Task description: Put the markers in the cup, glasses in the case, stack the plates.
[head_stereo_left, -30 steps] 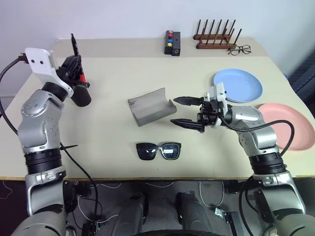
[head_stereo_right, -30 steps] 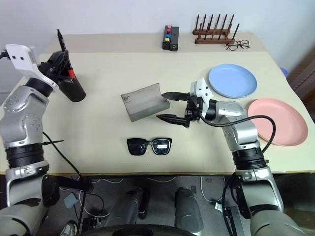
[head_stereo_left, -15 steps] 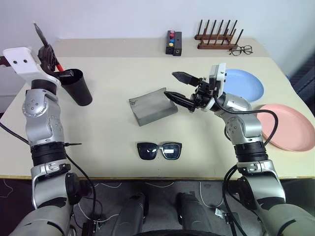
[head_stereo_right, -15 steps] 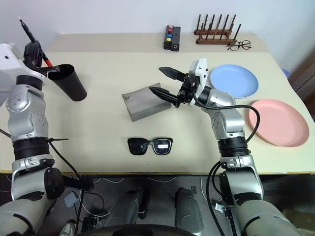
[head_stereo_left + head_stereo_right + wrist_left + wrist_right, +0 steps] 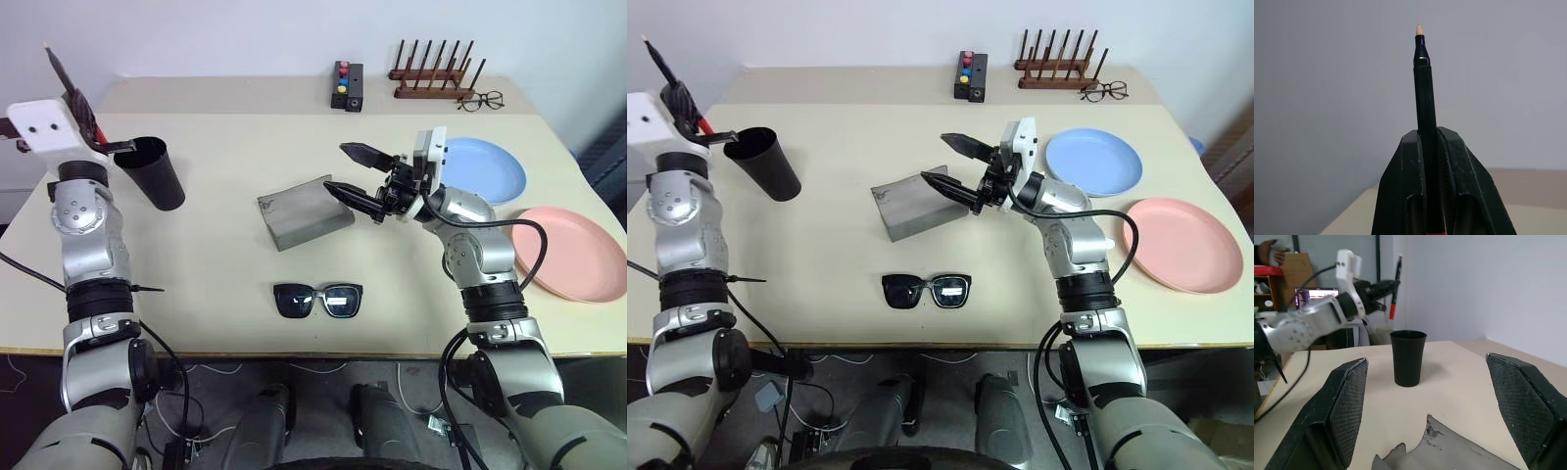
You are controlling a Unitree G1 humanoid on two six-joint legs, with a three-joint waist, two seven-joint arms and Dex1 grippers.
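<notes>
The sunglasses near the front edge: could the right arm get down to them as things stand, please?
Probably yes. The right gripper hangs open above the case, holding nothing, and the sunglasses lie by themselves on bare table with nothing over or against them.

A beige table (image 5: 225,264) stands against a plain pale wall (image 5: 245,34).
</notes>
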